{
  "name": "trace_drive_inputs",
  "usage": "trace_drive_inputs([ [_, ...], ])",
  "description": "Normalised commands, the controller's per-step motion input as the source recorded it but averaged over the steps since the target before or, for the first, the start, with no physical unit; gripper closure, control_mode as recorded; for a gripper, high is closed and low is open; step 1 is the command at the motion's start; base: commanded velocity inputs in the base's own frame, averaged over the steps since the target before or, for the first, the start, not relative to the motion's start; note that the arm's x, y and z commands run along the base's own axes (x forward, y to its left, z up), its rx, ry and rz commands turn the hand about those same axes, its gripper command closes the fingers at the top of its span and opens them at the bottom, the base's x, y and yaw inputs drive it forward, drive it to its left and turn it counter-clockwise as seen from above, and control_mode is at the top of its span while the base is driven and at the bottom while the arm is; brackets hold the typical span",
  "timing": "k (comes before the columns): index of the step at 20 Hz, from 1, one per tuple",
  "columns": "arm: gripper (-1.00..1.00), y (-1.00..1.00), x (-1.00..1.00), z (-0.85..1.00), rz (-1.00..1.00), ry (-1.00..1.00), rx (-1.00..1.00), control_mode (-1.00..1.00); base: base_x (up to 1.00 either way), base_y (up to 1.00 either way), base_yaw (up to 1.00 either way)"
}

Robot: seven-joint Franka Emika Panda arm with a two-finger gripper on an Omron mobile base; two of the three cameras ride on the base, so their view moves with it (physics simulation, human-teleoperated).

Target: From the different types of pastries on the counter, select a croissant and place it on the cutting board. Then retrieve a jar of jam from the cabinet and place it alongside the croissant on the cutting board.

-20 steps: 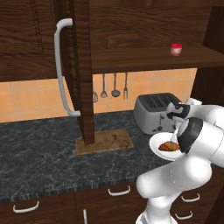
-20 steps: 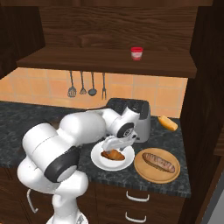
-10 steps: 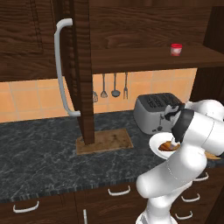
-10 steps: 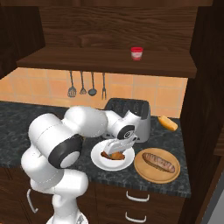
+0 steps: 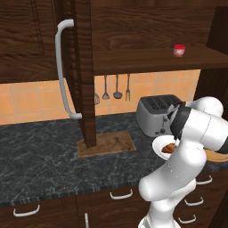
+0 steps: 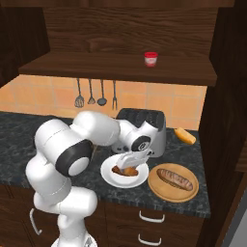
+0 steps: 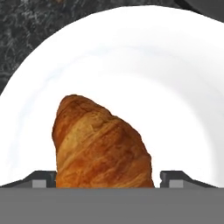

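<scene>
Pincer down over the croissant on the white plate

Over the last second the gripper (image 6: 126, 166) has dropped to the croissant (image 7: 101, 143). It now lies between the two finger tips (image 7: 41, 179), which stand spread wide either side, not yet closed on it. The plate (image 7: 175, 87) lies directly beneath. A grasp looks imminent; the cutting board (image 5: 107, 143) waits well off to the pincer's left.

Silver toaster (image 6: 153, 126) behind white plate (image 6: 110, 174); utensils (image 6: 96, 94) hanging on backsplash.
</scene>
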Motion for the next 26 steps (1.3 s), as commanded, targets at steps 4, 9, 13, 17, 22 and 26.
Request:
trace_drive_inputs([
  [4, 1.00, 0.00, -0.14, 0.02, 0.01, 0.00, 0.09, -1.00, 0.00, 0.00, 0.00],
  [9, 1.00, 0.00, -0.17, 0.36, -0.01, 0.12, 0.08, -1.00, 0.00, 0.00, 0.00],
  [13, 1.00, 0.00, -0.17, 0.65, -0.04, 0.16, 0.09, -1.00, 0.00, 0.00, 0.00],
  [17, 1.00, 0.06, -0.37, 0.62, -0.12, 0.06, 0.04, -1.00, 0.00, 0.00, 0.00],
  [22, 1.00, 0.50, -0.93, 0.08, -0.02, -0.13, -0.14, -1.00, 0.00, 0.00, 0.00],
  [26, 1.00, 0.87, -0.21, 0.49, -0.28, -0.09, -0.13, -1.00, 0.00, 0.00, 0.00],
])
